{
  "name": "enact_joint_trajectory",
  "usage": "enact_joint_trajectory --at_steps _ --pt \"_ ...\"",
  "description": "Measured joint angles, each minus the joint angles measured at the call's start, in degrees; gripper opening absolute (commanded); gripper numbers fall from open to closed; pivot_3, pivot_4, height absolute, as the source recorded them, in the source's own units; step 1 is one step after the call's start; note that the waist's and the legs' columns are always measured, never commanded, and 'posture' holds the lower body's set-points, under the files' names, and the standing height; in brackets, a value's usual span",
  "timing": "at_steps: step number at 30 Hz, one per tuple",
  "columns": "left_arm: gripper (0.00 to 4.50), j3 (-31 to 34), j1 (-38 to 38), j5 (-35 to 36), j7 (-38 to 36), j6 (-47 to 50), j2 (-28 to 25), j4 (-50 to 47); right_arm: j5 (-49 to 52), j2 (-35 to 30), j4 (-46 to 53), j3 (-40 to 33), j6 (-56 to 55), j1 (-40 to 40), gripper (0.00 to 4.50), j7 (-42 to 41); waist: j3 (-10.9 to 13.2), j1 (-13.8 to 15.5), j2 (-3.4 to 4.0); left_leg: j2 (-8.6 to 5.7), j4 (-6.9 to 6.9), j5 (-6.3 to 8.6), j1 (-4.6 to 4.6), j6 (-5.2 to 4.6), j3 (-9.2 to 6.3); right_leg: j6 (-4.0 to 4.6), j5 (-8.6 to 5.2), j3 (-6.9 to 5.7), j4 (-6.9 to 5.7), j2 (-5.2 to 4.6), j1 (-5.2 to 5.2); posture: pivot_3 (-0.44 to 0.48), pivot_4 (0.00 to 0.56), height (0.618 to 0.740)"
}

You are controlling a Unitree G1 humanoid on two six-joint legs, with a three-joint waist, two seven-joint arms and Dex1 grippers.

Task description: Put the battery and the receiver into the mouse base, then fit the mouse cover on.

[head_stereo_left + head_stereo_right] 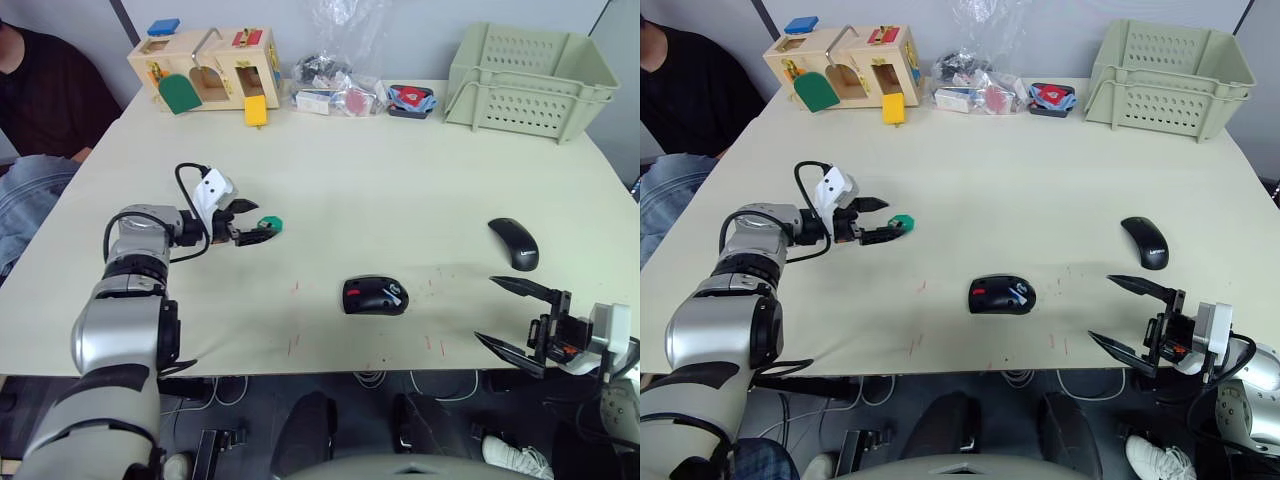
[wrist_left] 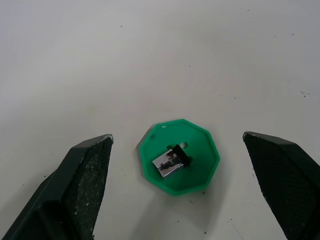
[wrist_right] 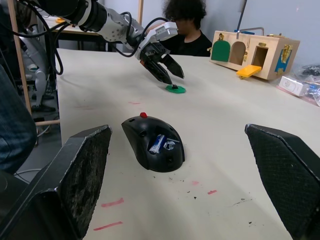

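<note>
Green disc [image 1: 269, 224] on pale table [image 1: 400, 180], left claw [image 1: 248, 224] spread around it, fingers low over the table; mouse base [image 1: 375, 295] near the table's front middle, battery [image 1: 391, 298] seated in it; cover [image 1: 514, 243] lies to the base's right, well apart; right claw [image 1: 512, 315] spread wide at the front edge, empty; crate [image 1: 528, 80] and wooden box [image 1: 205, 67] at the far edge.
Left wrist: receiver [image 2: 172, 163] lies on disc, between the parted fingers [image 2: 75, 185], untouched.
Right wrist: base between the wide fingers [image 3: 65, 185], not touching; blue battery in its open top.
</note>
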State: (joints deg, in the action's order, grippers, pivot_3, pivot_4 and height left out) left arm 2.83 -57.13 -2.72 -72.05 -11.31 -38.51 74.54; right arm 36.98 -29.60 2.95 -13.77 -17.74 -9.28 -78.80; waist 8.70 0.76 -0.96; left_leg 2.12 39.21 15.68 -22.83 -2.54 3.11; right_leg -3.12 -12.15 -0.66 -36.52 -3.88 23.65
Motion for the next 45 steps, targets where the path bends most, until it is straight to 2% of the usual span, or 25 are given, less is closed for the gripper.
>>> enact_joint_trajectory --at_steps 13,45 --pt "4.43 1.1 0.4 0.2 -0.2 -0.3 -2.4 0.0 -0.1 0.0 0.1 0.6 0.0 -0.2 4.50 0.0 0.0 0.1 0.00 0.00 0.00 0.00 0.00 0.00 0.00 0.00 0.00 0.00 0.00 0.00 0.00 0.000 0.150 0.740" --pt "4.43 -0.1 1.2 -2.8 6.4 -1.7 -2.3 0.4 -0.6 0.0 0.5 0.6 -0.3 -1.0 4.50 0.4 0.0 0.0 -0.01 0.00 0.00 0.00 0.01 0.00 0.01 0.00 0.00 0.00 -0.01 0.00 0.00 0.000 0.150 0.740"
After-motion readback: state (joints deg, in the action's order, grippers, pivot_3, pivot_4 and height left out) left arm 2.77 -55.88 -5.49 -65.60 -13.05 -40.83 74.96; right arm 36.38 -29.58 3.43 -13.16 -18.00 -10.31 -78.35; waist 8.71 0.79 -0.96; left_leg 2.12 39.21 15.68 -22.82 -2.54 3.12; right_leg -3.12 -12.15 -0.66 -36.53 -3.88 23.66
